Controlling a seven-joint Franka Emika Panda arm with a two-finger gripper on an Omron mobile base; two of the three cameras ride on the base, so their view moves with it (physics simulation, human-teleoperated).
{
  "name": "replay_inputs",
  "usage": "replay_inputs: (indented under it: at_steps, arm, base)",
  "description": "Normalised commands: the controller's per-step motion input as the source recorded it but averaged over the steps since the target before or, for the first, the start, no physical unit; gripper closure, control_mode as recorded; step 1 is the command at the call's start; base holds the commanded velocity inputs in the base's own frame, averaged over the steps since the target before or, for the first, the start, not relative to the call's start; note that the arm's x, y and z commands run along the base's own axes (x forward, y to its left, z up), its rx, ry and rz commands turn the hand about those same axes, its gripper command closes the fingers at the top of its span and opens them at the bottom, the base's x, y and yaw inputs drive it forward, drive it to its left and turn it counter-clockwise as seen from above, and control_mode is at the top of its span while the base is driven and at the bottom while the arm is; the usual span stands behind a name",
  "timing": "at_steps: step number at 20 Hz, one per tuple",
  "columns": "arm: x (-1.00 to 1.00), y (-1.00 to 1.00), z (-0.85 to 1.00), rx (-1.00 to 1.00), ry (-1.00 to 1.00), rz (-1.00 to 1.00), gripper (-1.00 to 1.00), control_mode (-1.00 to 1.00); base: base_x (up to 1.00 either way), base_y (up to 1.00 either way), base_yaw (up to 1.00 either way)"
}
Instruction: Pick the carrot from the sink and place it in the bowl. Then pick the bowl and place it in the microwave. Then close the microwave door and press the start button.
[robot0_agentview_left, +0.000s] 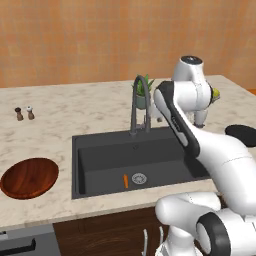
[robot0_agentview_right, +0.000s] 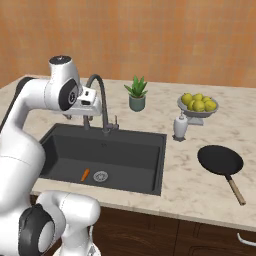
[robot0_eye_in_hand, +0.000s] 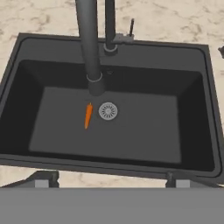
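Above the sink (robot0_eye_in_hand: 26, 65), the spread claw (robot0_eye_in_hand: 111, 183) must descend onto the carrot (robot0_eye_in_hand: 88, 116) beside the drain (robot0_eye_in_hand: 108, 110).

No readable text, label, brand, number or sign on anything in view

Kitchen: marble counter (robot0_agentview_left: 60, 110) with sunken dark sink (robot0_agentview_left: 100, 165), arched faucet (robot0_agentview_left: 137, 102), frying pan (robot0_agentview_right: 221, 161), fruit bowl (robot0_agentview_right: 198, 105).

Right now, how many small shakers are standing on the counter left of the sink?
2: a dark shaker and a white-topped shaker, side by side near the counter's back left, beyond the bowl. None seem hidden.
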Motion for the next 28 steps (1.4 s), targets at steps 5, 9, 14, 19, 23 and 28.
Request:
replay_inputs:
  at_steps: [5, 9, 14, 19, 23, 28]
  arm:
    - [-0.05, 1.0, -0.85, -0.23, 0.03, 0.0, -1.0, -1.0]
    - [0.25, 1.0, -0.98, -0.15, 0.19, -0.01, -1.0, -1.0]
    - [0.76, 0.85, -1.0, -0.2, 0.37, -0.07, -1.0, -1.0]
    - [0.63, 0.16, -0.87, -0.05, 0.37, -0.05, -1.0, -1.0]
    - [0.19, 0.0, -0.88, 0.0, 0.24, 0.0, -1.0, -1.0]
    - [0.15, 0.0, -0.85, -0.03, 0.07, -0.02, -1.0, -1.0]
  base:
    - [0.0, 0.0, 0.0]
    - [0.0, 0.0, 0.0]
    - [0.0, 0.0, 0.0]
    - [0.0, 0.0, 0.0]
    - [0.0, 0.0, 0.0]
    - [0.0, 0.0, 0.0]
